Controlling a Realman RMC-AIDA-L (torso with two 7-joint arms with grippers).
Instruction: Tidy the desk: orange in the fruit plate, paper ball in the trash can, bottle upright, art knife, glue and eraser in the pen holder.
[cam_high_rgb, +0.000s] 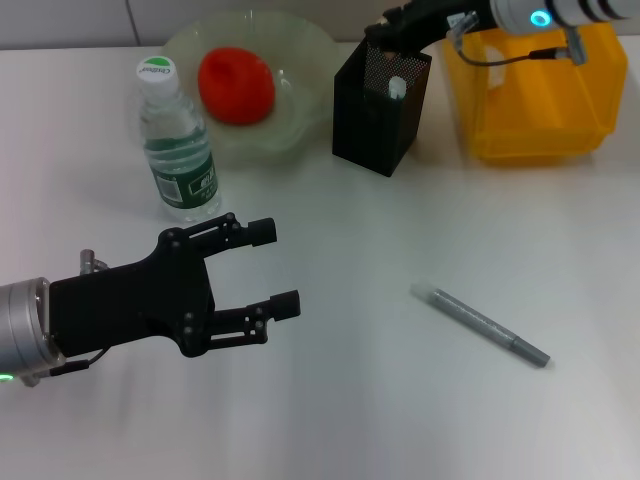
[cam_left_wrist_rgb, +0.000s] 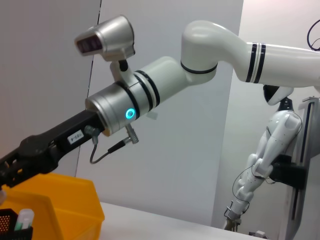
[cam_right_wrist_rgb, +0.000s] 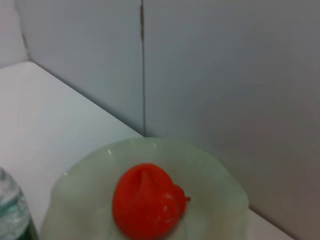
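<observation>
The left gripper (cam_high_rgb: 280, 268) hovers over the near left of the white table (cam_high_rgb: 330, 400) with its two black fingers (cam_high_rgb: 262, 231) spread apart and nothing between them. The right gripper (cam_high_rgb: 385, 30) sits at the far rim of the black mesh pen holder (cam_high_rgb: 378, 110); whether its fingers are apart or together cannot be told. A white-capped item (cam_high_rgb: 397, 87) stands inside the holder. Left of the holder, the orange (cam_high_rgb: 236, 84) lies in the pale green fruit plate (cam_high_rgb: 300, 60), and the bottle (cam_high_rgb: 177, 145) stands upright just near of the plate. The yellow trash can (cam_high_rgb: 540, 100) sits right of the holder. The grey art knife (cam_high_rgb: 482, 325) lies flat, near right.
</observation>
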